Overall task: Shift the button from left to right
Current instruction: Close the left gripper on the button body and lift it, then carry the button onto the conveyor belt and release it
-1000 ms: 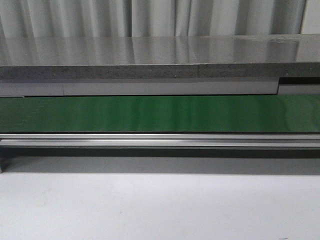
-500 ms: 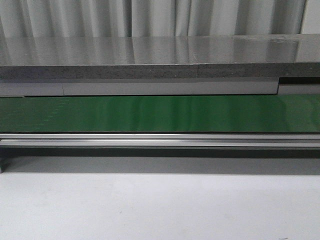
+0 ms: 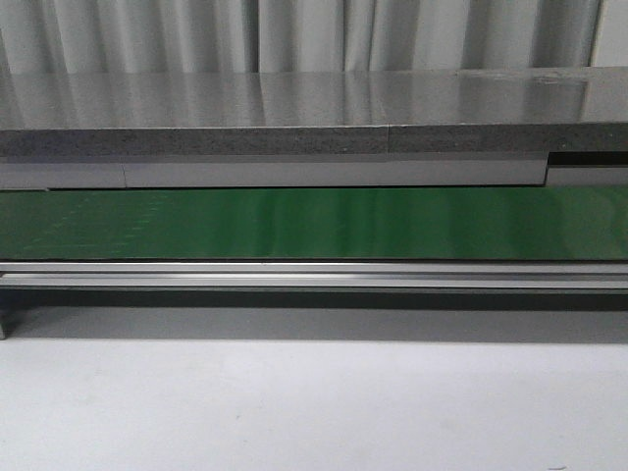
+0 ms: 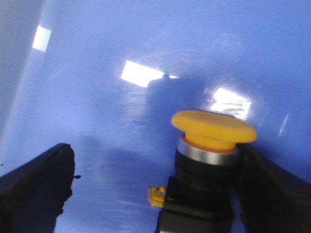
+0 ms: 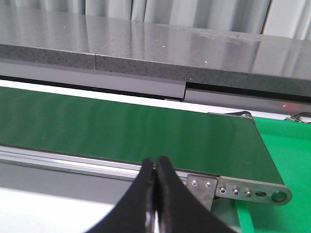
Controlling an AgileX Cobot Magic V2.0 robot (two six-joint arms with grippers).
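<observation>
The button (image 4: 214, 127) has a round yellow-orange cap, a silver ring and a black boxy body. It stands on a glossy blue surface (image 4: 121, 111) in the left wrist view. My left gripper (image 4: 155, 191) is open around it. One finger (image 4: 272, 194) is close against the button's body, and the other finger (image 4: 39, 179) is well apart from it. My right gripper (image 5: 155, 162) is shut and empty, in front of the conveyor's metal rail. The front view shows neither the grippers nor the button.
A green conveyor belt (image 3: 314, 224) runs across behind a white tabletop (image 3: 314, 402). A grey stone counter (image 3: 294, 98) stands behind the belt. The right wrist view shows the belt's end bracket (image 5: 252, 187) with a bright green surface (image 5: 286, 145) beside it.
</observation>
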